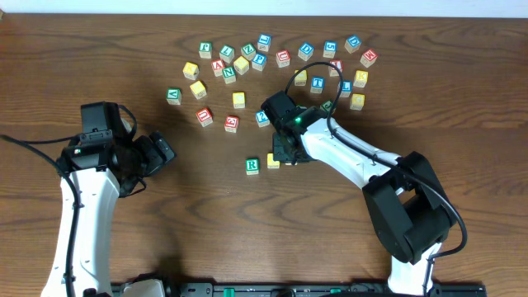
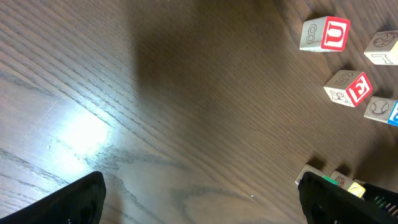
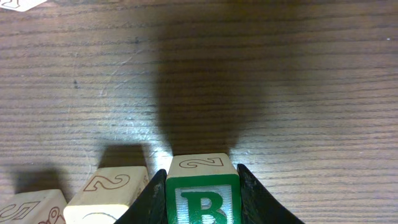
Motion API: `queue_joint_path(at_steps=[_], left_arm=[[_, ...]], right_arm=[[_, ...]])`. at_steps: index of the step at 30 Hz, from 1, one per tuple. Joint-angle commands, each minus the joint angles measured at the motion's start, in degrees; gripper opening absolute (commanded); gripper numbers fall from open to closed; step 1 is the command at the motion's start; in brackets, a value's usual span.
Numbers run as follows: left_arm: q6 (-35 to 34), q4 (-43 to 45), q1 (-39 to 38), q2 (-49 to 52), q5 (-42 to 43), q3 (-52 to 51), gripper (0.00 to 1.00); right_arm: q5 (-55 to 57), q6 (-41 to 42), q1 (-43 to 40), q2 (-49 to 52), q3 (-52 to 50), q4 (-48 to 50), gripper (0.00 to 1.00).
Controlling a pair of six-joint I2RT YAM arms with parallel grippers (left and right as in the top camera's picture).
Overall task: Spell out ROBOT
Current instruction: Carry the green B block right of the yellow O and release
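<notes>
The right hand [image 3: 200, 180] pinches the green B cube [image 3: 202, 202] between both fingers. A yellow-faced cube [image 3: 106, 193] sits just beside the hand's left finger, with the green R cube [image 1: 252, 166] beyond it, in one row on the table [image 3: 280, 74]. The left hand [image 2: 202, 202] is spread wide, well apart from the row. Beyond the right hand lie loose letter cubes [image 1: 283, 58]

- Table [image 1: 206, 214]: dark brown, streaked wood grain.
- B cube [image 3: 202, 199], bottom centre of the right wrist view: green frame, white face, green letter; pale wood top with a brown outlined numeral.
- R cube [image 1: 252, 166]: green face, white letter.
- Yellow cube [image 1: 273, 162], centre of the overhead view: yellow face.
- Red-faced cube [image 2: 326, 33], upper right of the left wrist view: white letter.
</notes>
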Motion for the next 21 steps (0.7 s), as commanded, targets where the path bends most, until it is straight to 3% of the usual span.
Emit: queue_joint_path(at_steps=[1, 8, 11, 21], left_arm=[[-0.28, 0.02, 0.2, -0.26, -0.76, 0.94, 0.98], [-0.26, 0.11, 0.2, -0.26, -0.76, 0.94, 0.98], [-0.26, 0.2, 0.2, -0.26, -0.76, 0.94, 0.98], [-0.26, 0.2, 0.2, -0.26, -0.76, 0.94, 0.98]], right_arm=[[1.97, 1.18, -0.09, 0.42, -0.48, -0.46, 0.28], [1.99, 1.16, -0.13, 0.42, -0.48, -1.95, 0.3], [1.9, 1.16, -0.42, 0.42, -0.46, -2.43, 0.39], [1.84, 0.13, -0.85, 0.39, 0.79, -2.45, 0.5]])
